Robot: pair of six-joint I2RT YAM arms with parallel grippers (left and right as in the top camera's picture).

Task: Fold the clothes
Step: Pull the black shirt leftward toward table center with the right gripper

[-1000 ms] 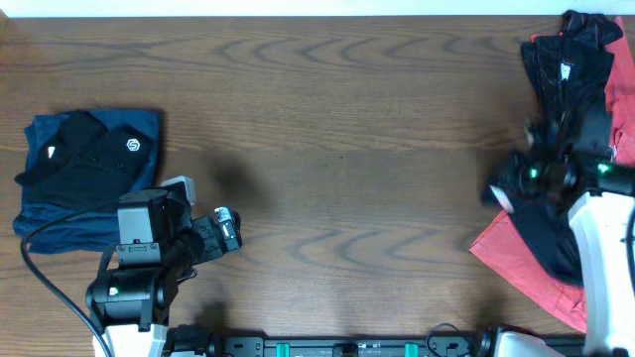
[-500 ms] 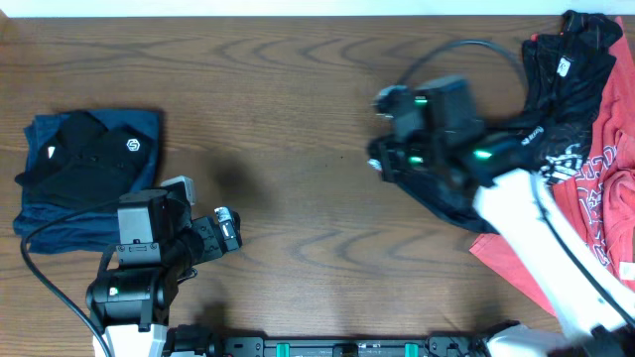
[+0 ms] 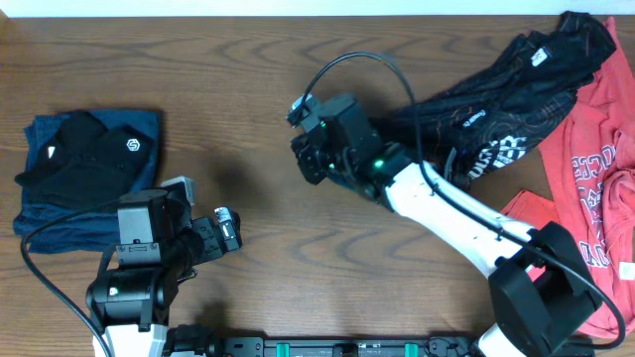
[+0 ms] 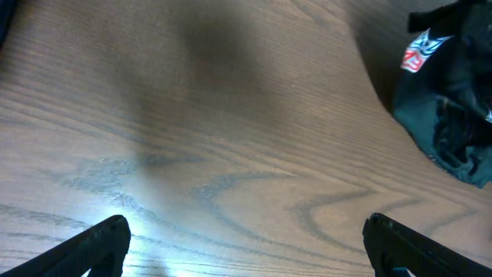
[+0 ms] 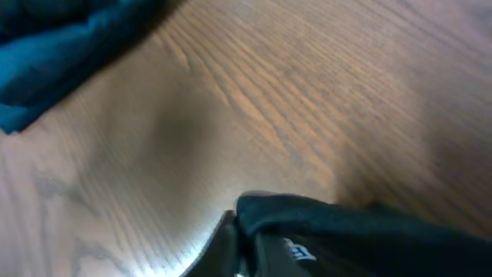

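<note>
The black jersey (image 3: 496, 104) with thin contour-line print and white lettering lies stretched from the table's back right corner toward the middle. My right gripper (image 3: 310, 157) is shut on its leading edge near the table's centre. The right wrist view shows black cloth (image 5: 369, 238) pinched in that gripper (image 5: 250, 242) well above the wood. My left gripper (image 3: 230, 233) sits at the front left, open and empty; its fingertips (image 4: 100, 242) stand wide apart over bare wood. A dark bundle of the jersey (image 4: 453, 100) with a red-white logo shows at the left wrist view's upper right.
A folded navy and black stack (image 3: 84, 174) lies at the left, and shows as blue cloth (image 5: 61, 54) in the right wrist view. A red garment with white lettering (image 3: 585, 188) lies at the right edge. The right arm's cable (image 3: 362, 64) loops above the jersey.
My right arm has swept from the far right to the table's centre, dragging the black jersey leftward off the red garment. The left arm has not moved.
</note>
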